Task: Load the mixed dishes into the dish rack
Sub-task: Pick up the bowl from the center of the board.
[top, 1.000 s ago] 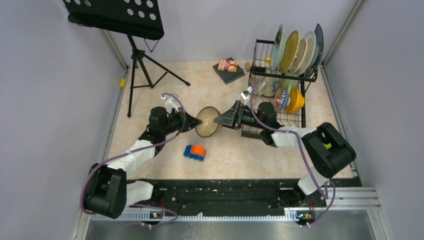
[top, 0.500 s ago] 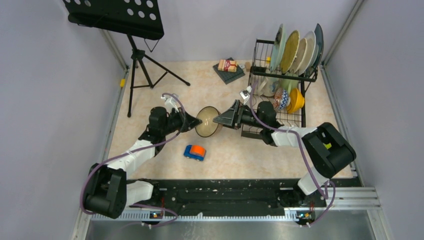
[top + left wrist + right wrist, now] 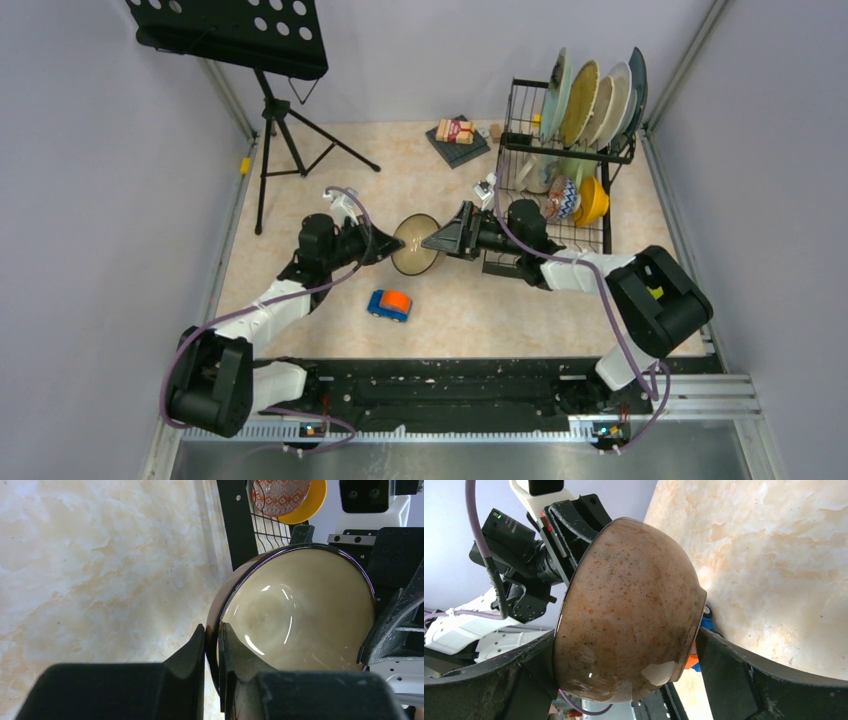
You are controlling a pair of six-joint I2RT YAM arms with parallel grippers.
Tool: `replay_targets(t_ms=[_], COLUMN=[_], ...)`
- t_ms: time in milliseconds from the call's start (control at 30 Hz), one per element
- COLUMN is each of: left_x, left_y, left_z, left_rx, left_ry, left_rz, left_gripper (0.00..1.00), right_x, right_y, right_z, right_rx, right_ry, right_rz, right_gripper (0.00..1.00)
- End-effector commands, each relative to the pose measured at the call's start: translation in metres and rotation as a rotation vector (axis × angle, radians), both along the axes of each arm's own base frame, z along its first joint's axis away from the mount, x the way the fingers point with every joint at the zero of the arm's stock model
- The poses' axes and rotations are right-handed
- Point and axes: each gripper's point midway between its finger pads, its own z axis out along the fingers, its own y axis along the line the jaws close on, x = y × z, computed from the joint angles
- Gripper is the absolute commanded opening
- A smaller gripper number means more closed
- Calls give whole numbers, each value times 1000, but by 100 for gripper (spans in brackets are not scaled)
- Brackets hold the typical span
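Two robot arms meet at a brown speckled bowl [image 3: 417,245] over the middle of the table [image 3: 330,190].
The left gripper [image 3: 212,630] is pinched tight on the bowl's dark rim, holding it tipped on edge, just left of the dish rack [image 3: 520,143]. The right gripper [image 3: 626,640] is spread wide, one finger on either side of the bowl, with a gap at the rim side.

Five plates [image 3: 580,100], one rack [image 3: 565,151], one toy car [image 3: 389,304]
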Motion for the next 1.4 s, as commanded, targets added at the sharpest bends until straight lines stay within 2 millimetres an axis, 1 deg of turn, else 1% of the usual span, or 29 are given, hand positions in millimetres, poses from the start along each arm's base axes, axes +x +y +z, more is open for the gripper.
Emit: replay_targets(t_ms=[0,300,400,467,533,633,800,967,1067,1200,1367], left_x=[4,4,5,4,4,4,5,3,2,2,3], left_y=[-9,-6,-5,-5,-5,-4,-5,-7,-8,-8,-10], left_z=[48,46,46,46,44,44,44,44,44,44,41], left_rx=[-84,-76,-71,-71,-70,-69,-70,-71,-70,-69,-70], left_ry=[-159,-159,-160,-161,-154,-154,-153,-155,-157,-156,-144], left_rz=[-37,-23,-17,-15,-13,-12,-14,-33,-43,-47,-59], left_gripper=[0,0,0,0,0,0,0,0,4,14,18], right_x=[1,-4,-5,-6,-8,-9,-9,-6,-5,-3,-2], right_y=[4,4,4,4,3,1,2,2,1,0,0], right_z=[34,43,46,48,51,56,55,51,52,50,48], right_rx=[44,75,80,87,95,105,108,93,86,68,60], right_ry=[-108,-107,-110,-115,-120,-131,-127,-118,-126,-133,-133], right_rz=[3,20,23,26,25,19,23,10,6,-11,-16], right_gripper=[97,89,91,95,98,97,89,84,78,71,65])
